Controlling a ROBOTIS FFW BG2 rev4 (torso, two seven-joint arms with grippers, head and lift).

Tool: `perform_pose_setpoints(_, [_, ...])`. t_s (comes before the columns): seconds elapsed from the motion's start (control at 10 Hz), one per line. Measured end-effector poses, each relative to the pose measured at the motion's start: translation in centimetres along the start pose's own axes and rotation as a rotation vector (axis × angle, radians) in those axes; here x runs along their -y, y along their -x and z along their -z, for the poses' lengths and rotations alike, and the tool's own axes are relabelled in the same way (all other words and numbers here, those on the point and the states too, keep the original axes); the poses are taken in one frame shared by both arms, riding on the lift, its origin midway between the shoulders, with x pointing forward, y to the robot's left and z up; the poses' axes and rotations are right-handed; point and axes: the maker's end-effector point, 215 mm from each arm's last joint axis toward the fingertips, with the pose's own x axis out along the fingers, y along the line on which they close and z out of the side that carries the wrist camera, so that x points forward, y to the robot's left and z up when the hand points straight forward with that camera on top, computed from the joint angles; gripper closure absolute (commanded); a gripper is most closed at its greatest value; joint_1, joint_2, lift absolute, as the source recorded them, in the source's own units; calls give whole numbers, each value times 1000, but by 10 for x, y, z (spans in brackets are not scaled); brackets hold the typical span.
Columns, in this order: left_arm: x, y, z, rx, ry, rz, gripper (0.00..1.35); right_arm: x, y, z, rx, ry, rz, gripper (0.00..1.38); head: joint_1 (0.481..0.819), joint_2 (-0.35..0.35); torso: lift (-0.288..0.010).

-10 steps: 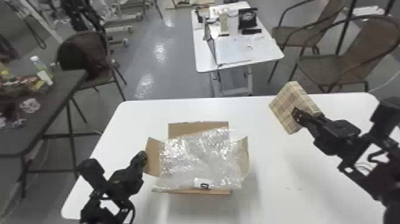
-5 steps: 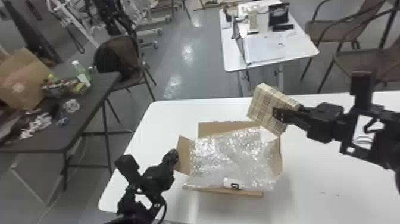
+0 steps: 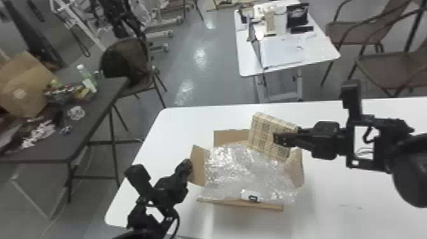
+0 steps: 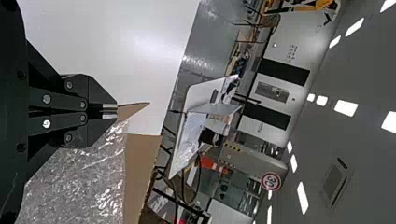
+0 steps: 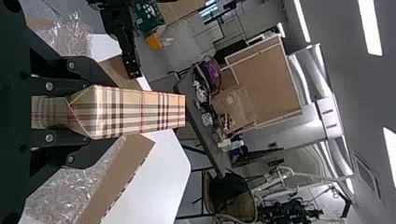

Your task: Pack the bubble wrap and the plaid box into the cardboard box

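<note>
My left gripper [image 3: 188,166] holds the left flap of the cardboard box [image 3: 197,165]. In the left wrist view, the fingertips of the left gripper [image 4: 110,111] are closed on that flap's corner [image 4: 130,109]. Bubble wrap [image 3: 244,171] lies across the open box, bulging above it and covering its inside. Over the box's back right part, the plaid box [image 3: 265,132] hangs tilted, with my right gripper [image 3: 282,139] shut on it. From the right wrist, the plaid box [image 5: 140,111] is clamped between both fingers of the right gripper [image 5: 89,113].
The white table [image 3: 359,190] extends to the right of the cardboard box. A dark side table [image 3: 92,127] with a basket and a large carton stands at left. Behind are a small white table [image 3: 317,52] and chairs.
The right arm has carried the plaid box leftward from beside the cardboard box to above its back right part. The left gripper stays at the flap, while the head's view has swung left.
</note>
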Motion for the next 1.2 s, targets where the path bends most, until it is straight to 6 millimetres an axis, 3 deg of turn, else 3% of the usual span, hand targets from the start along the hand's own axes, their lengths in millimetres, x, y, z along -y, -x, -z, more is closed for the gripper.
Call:
perform_pose_setpoints(0.2, [3, -2, 2, -4, 2, 5, 1171, -4, -11, 16, 3, -54, -73, 168, 695, 350, -18])
perform_pose_setpoints(0.3, [4, -3, 3, -4, 2, 6, 1173, 0, -12, 20, 15, -70, -80, 33, 695, 350, -18])
perform_pose_setpoints(0.5, [4, -2, 3, -1, 4, 7, 1171, 11, -3, 7, 75, -61, -61, 190, 695, 350, -18])
perform_pose_setpoints(0.7, [4, -2, 2, 1, 4, 7, 1171, 26, 21, -25, 164, 13, 22, 213, 695, 350, -18])
perform_pose_setpoints(0.8, [4, -2, 2, 2, 4, 8, 1171, 46, 48, -45, 211, 90, 156, 213, 695, 350, -18])
perform_pose_setpoints(1.0, [4, -2, 2, 4, 4, 8, 1171, 84, 136, -66, 352, 192, 510, 214, 695, 288, -18])
perform_pose_setpoints(1.2, [2, 0, 1, 9, 8, 5, 1171, 96, 217, -47, 491, 184, 795, 214, 695, 198, -18])
